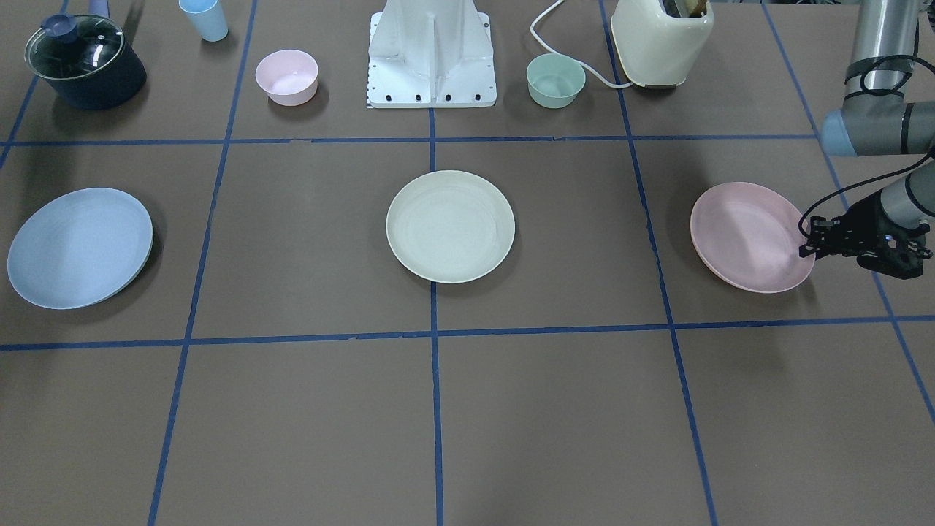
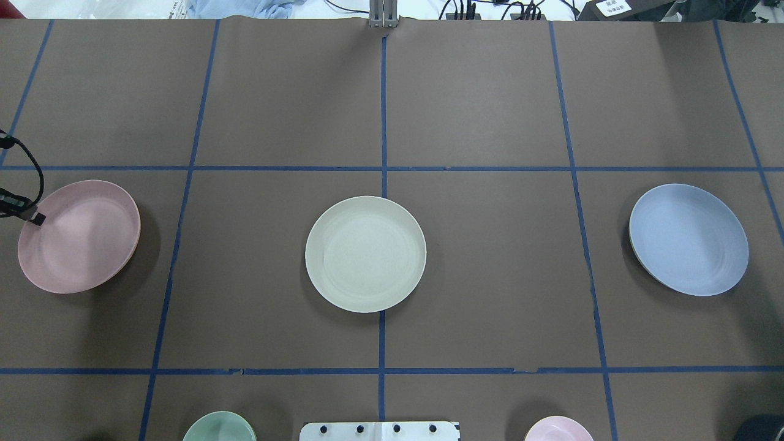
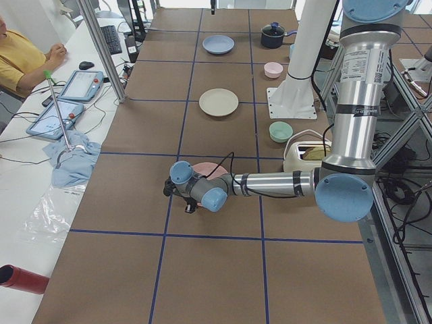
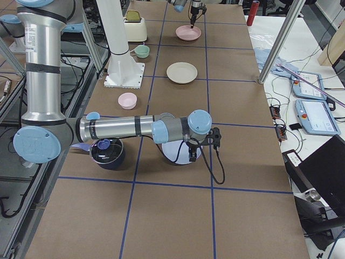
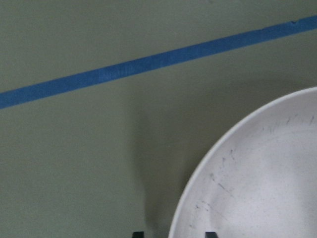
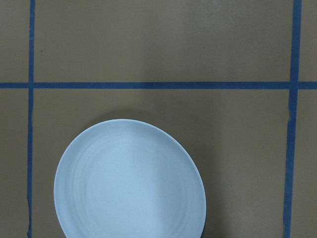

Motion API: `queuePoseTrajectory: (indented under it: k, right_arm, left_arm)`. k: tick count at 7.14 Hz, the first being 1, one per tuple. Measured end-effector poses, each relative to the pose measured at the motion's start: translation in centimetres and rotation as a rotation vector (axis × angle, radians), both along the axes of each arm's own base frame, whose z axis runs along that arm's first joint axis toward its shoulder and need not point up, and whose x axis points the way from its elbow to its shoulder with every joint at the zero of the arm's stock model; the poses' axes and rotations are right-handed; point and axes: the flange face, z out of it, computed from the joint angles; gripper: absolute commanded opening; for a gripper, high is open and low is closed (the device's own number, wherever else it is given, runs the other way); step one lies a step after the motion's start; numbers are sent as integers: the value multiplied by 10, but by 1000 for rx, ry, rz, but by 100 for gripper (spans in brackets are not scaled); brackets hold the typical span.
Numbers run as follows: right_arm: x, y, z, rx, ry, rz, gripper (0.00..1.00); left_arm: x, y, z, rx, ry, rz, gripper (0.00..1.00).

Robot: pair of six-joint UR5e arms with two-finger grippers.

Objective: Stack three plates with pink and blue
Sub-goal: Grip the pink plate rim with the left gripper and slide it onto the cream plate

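Observation:
Three plates lie apart in a row on the brown table. The cream-white plate (image 1: 450,226) is in the middle, the pink plate (image 1: 749,235) on my left side and the blue plate (image 1: 80,247) on my right side. My left gripper (image 1: 807,248) is low at the pink plate's outer rim. In the left wrist view its two fingertips (image 5: 210,233) stand apart with the rim (image 5: 198,178) between them, and it is closing. My right gripper (image 4: 190,154) hovers above the blue plate (image 6: 129,183). It shows only in the exterior right view, and it is open.
Along the robot's side stand a dark pot with a glass lid (image 1: 84,62), a small blue cup (image 1: 204,18), a small pink bowl (image 1: 286,77), the robot base (image 1: 431,55), a small green bowl (image 1: 555,80) and a cream toaster (image 1: 661,40).

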Motion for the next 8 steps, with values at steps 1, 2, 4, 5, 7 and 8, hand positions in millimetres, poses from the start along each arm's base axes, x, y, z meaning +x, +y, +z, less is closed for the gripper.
queuePoseTrajectory:
  k: [1, 2, 4, 5, 7, 8]
  right_arm:
    - [0, 0, -1, -2, -3, 0, 100]
    - [0, 0, -1, -1, -3, 0, 100]
    - [-1, -1, -2, -9, 4, 9, 100]
    - [-4, -2, -3, -7, 6, 5, 100]
    - [-32, -5, -9, 53, 27, -49, 100]
    - [-44, -2, -9, 105, 44, -72, 100]
  left_arm:
    - [0, 0, -1, 0, 3, 0, 0]
    - [3, -1, -12, -31, 31, -12, 0]
    - [21, -21, -92, -156, 160, -78, 0]
    - [38, -29, -144, -208, 208, -110, 0]
    - [112, -14, -251, -304, 266, -125, 0]
    - [164, 7, -302, -345, 279, -131, 0]
